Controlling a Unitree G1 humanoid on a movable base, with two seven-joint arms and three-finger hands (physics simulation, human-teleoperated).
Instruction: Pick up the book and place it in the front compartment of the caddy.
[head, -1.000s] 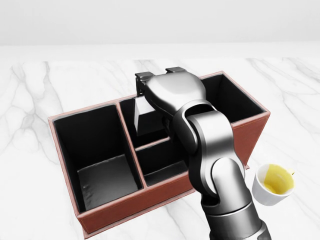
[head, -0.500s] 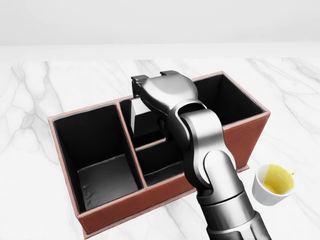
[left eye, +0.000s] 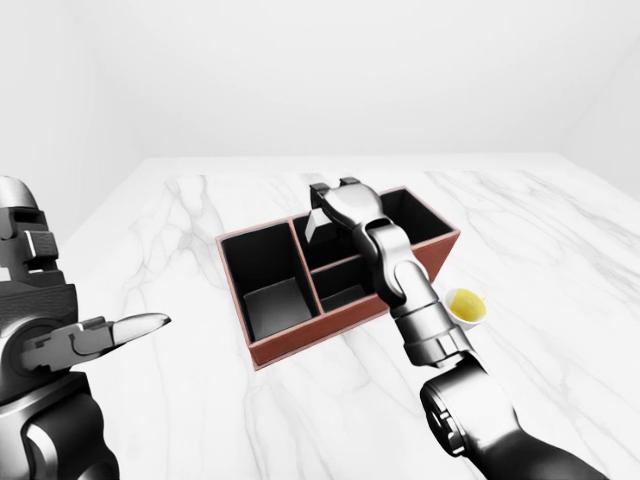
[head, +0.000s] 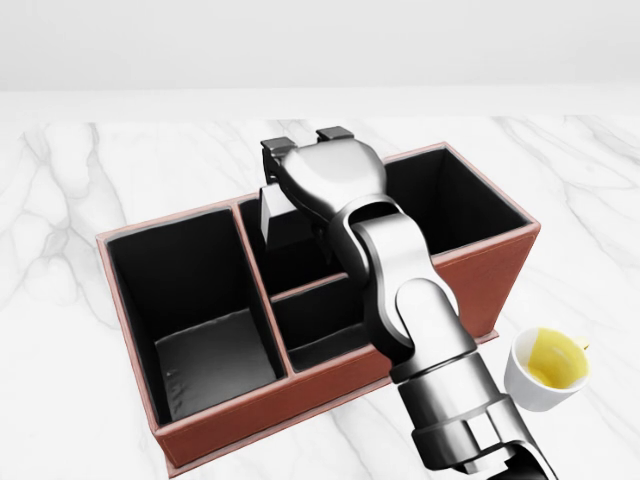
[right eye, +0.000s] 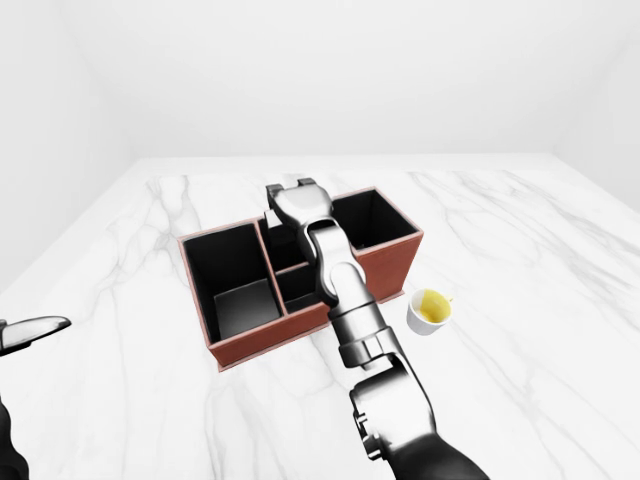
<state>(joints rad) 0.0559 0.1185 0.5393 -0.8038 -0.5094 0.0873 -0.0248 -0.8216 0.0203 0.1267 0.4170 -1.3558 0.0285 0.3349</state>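
The red-brown caddy (head: 505, 262) with black compartments stands on the marble counter. My right hand (head: 300, 160) hovers over the upper middle compartment, shut on the dark book (head: 288, 238). The book's white page edge (head: 268, 212) shows at the hand's left side, and its lower part dips into that compartment. The forearm hides most of the book and part of the lower middle compartment. My left hand (left eye: 130, 325) hangs low at the left of the left-eye view, off the counter, with its fingers stretched open and nothing in them.
A white cup (head: 545, 368) with a yellow inside stands on the counter just right of the caddy's lower right corner. The caddy's large left compartment (head: 210, 365) and right compartment (head: 450, 200) hold nothing. The marble counter (head: 70, 300) spreads around the caddy.
My right hand has shifted slightly up and left over the upper middle compartment, carrying the book. The book has turned, so its white edge now looks narrower. The left arm is not in the earlier frames.
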